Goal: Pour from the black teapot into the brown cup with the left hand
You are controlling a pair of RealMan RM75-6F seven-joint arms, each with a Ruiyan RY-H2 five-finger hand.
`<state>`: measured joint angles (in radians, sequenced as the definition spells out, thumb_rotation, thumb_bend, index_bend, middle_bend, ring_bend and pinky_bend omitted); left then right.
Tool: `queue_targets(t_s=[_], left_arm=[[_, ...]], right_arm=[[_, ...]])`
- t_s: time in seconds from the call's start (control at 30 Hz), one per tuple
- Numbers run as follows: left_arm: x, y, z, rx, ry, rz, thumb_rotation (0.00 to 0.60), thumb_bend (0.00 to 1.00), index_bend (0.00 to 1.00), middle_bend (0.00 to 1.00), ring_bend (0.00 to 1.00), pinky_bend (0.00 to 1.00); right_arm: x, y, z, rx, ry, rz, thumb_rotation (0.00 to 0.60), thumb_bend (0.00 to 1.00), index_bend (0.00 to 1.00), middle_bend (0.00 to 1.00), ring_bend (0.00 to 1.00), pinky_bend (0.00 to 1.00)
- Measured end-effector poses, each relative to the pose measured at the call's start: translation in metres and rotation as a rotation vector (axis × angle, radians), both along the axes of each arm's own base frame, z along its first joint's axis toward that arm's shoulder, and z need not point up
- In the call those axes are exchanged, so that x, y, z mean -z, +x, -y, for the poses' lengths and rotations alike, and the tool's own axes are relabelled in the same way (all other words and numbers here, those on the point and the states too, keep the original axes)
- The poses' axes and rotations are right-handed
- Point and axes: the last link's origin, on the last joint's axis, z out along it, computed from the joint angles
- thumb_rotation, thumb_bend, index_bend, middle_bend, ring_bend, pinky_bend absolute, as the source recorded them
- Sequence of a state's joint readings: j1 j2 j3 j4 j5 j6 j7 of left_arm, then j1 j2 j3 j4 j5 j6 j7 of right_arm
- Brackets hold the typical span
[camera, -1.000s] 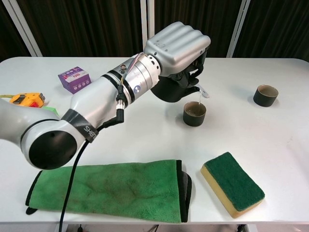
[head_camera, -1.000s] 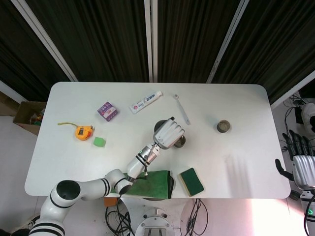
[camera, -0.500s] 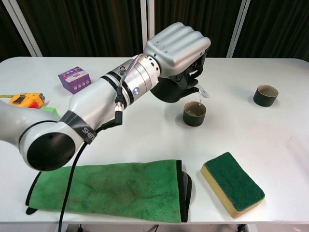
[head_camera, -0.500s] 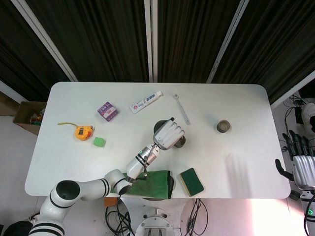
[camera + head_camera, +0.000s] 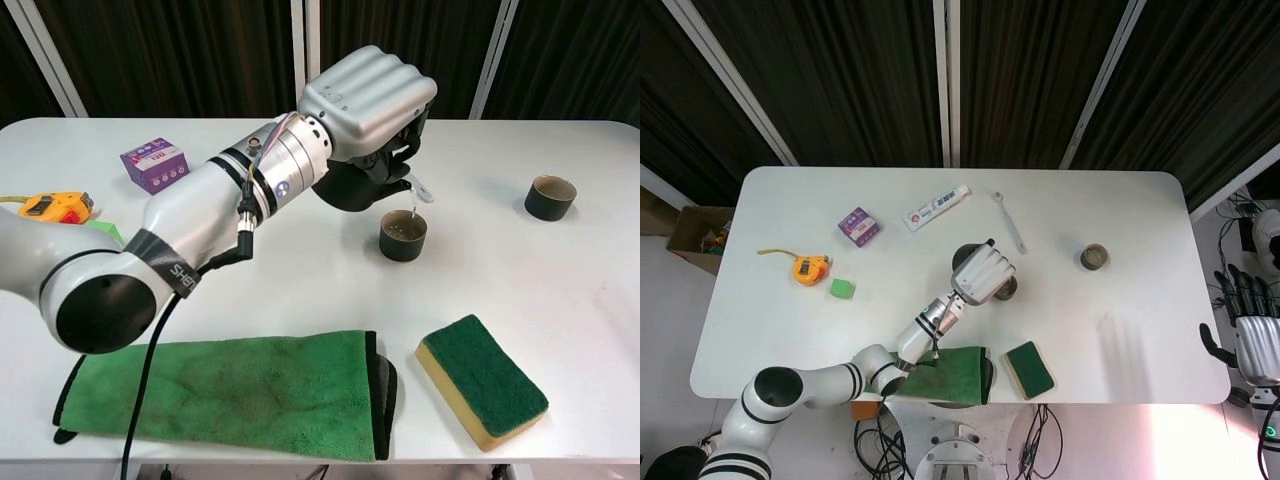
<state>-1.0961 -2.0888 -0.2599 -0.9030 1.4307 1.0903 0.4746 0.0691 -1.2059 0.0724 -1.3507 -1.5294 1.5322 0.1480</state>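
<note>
My left hand point(image 5: 368, 95) grips the black teapot point(image 5: 358, 183) and holds it tilted above the brown cup point(image 5: 403, 236) at mid-table. A thin stream runs from the spout down into the cup. The hand point(image 5: 983, 273) covers most of the teapot in the head view, and only the rim of the brown cup point(image 5: 1008, 289) peeks out beside it. My right hand point(image 5: 1248, 322) hangs off the table's right edge with its fingers apart, holding nothing.
A second brown cup point(image 5: 550, 197) stands at the right. A green sponge point(image 5: 482, 380) and a green cloth point(image 5: 230, 391) lie near the front edge. A purple box point(image 5: 157, 164), tape measure point(image 5: 53, 205), green cube point(image 5: 843, 289), toothpaste tube point(image 5: 936, 207) and white toothbrush point(image 5: 1009, 222) lie further back.
</note>
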Motion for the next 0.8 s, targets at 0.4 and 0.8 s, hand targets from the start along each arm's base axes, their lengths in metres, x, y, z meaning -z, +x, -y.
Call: queue_targets(t_s=[0.4,0.8], left_arm=[[0.0,0.0018,0.0022,0.016,0.009,-0.006,0.6,0.45,1.0,1.0,1.0,0.66],[-0.0003,0.0023,0.0036,0.025,0.017,-0.007,0.6,0.46,1.0,1.0,1.0,0.66]], right_arm=[[-0.0011,0.0001,0.0001,-0.002,0.0,-0.001,0.6,0.37,0.0,0.0,0.0,0.0],[-0.0014,0.0006,-0.0002,-0.004,-0.001,0.0,0.6,0.37,0.0,0.0,0.0,0.0]])
